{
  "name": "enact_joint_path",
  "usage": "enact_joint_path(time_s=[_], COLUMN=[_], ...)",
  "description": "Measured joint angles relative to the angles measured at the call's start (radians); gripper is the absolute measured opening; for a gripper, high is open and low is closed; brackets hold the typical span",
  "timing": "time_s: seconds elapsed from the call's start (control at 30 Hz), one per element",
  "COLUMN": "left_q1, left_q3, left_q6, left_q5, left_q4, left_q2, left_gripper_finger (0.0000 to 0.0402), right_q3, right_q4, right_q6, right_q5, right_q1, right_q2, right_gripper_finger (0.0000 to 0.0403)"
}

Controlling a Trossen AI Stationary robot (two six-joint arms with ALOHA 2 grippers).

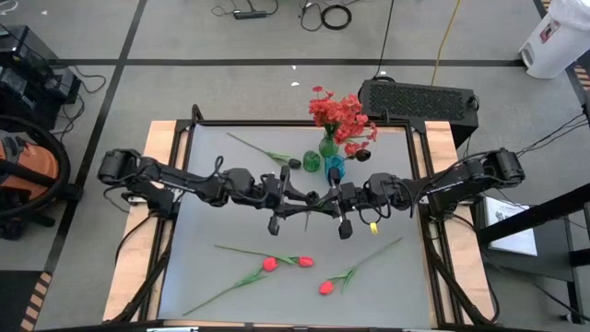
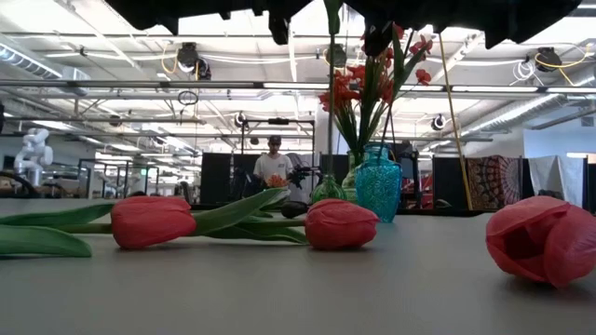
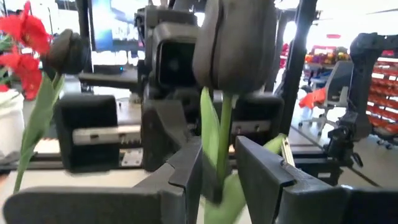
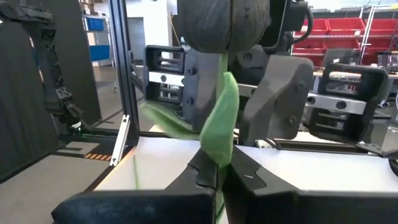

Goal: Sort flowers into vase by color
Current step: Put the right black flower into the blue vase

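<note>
Both arms meet above the table's middle. Between them is a flower with a dark, nearly black bud (image 3: 236,43) on a green stem. My right gripper (image 4: 217,167) is shut on it. My left gripper (image 3: 219,167) is open, one finger on each side of the stem; whether it touches the stem, I cannot tell. Red blossoms (image 1: 341,115) stand in a green vase (image 1: 327,146). A blue vase (image 2: 377,186) holds one dark-budded flower (image 2: 377,39). Three pinkish-red tulips (image 1: 269,264) (image 1: 304,262) (image 1: 325,288) lie near the table's near edge. Another dark flower (image 1: 267,152) lies at the far left. My right gripper pinches the dark flower's green stem and leaf (image 4: 222,134) below the bud between its two fingers. The fingers come level from the table's right and lie across the stem. The flower is lifted clear of the table, and its bud (image 4: 224,25) stands above the fingers.
A small green vase (image 1: 312,161) stands next to the blue one at the table's far middle. A black box (image 1: 419,100) sits beyond the far edge. In the low view a person (image 2: 273,167) shows far off in the room.
</note>
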Motion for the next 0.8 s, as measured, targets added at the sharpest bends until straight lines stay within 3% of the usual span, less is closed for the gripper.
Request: enact_joint_path(time_s=[0.53, 0.8], left_q1=[0.0, 0.0], left_q3=[0.017, 0.017], left_q6=[0.005, 0.022], left_q5=[0.002, 0.002], left_q4=[-0.03, -0.03], left_q2=[0.01, 0.01], left_gripper_finger=[0.0099, 0.0017], right_q3=[0.0, 0.0], right_q4=[-0.021, -0.023], right_q6=[0.0, 0.0], right_q5=[0.0, 0.002], right_q1=[0.0, 0.0], right_q2=[0.0, 0.0], right_gripper_finger=[0.0, 0.0])
